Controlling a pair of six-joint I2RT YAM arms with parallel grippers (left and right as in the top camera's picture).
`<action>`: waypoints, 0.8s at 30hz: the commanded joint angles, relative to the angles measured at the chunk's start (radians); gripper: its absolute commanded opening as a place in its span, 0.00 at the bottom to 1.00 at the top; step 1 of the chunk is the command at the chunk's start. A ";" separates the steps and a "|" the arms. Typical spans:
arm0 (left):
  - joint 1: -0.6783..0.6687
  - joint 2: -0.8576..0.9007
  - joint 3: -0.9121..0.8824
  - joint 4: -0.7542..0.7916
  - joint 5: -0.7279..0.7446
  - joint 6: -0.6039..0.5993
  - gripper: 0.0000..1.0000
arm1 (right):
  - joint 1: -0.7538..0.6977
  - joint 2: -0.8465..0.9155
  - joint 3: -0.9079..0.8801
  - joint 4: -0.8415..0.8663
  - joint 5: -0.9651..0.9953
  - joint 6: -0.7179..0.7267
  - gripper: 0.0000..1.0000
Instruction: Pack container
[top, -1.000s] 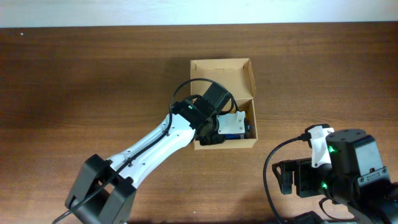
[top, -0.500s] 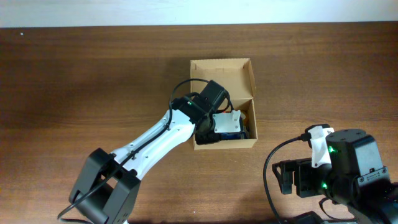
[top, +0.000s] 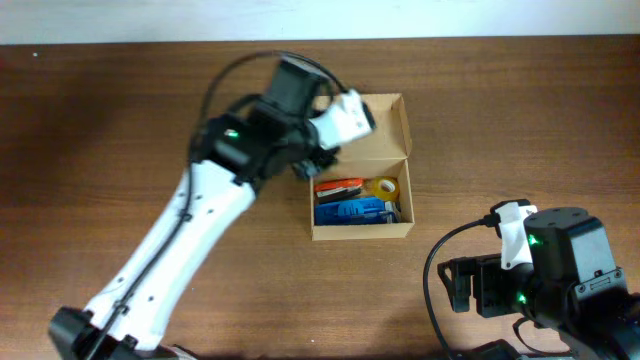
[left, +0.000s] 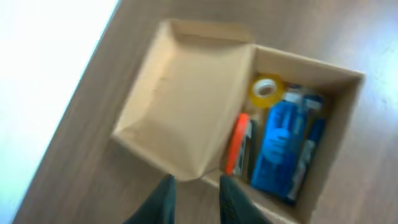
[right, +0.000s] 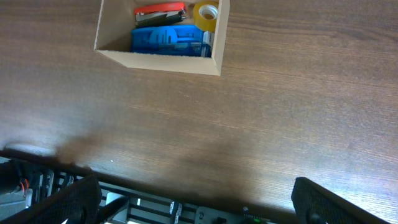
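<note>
Your left gripper (left: 196, 200) hung above the desk (top: 120, 130) with its two fingers only a little apart and nothing between them; the wrist view was blurred, but bare wood and the edge of the flap showed through the gap, so I judged it empty. The box (top: 360, 230) sat just ahead of and below that gripper, upright on the desk, with its lid (left: 186, 106) folded back flat and lying nearest the fingertips. Beyond the lid from the gripper, the open compartment held several things side by side, among them a yellow roll of tape (left: 267, 90) at the far end, an orange-and-black tool (left: 239, 143) along the hinge side, and a blue packet (left: 283, 146) filling most of the rest. Your right gripper (right: 199, 205) stood spread wide and empty, high over the desk, with the box well ahead of it and a little to its left, out of reach as it stood. No loose item showed on the desk in any view, so the filling looked done or nearly so, though you could not rule out more things outside the frames. What remained, as I read it, was the closing: the lid had not yet been swung over the contents, and its front edge and the side tabs were not yet tucked in. The tape roll stood close to the rim and might catch the lid.
</note>
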 joint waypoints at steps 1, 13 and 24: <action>0.108 -0.021 0.019 0.027 0.154 -0.098 0.15 | 0.006 -0.003 0.010 0.003 -0.001 -0.004 0.99; 0.395 0.111 0.019 0.101 0.338 -0.308 0.02 | 0.006 -0.001 0.010 0.004 0.010 -0.004 0.99; 0.396 0.398 0.019 0.214 0.342 -0.552 0.02 | 0.005 0.152 0.010 0.282 0.209 -0.004 0.86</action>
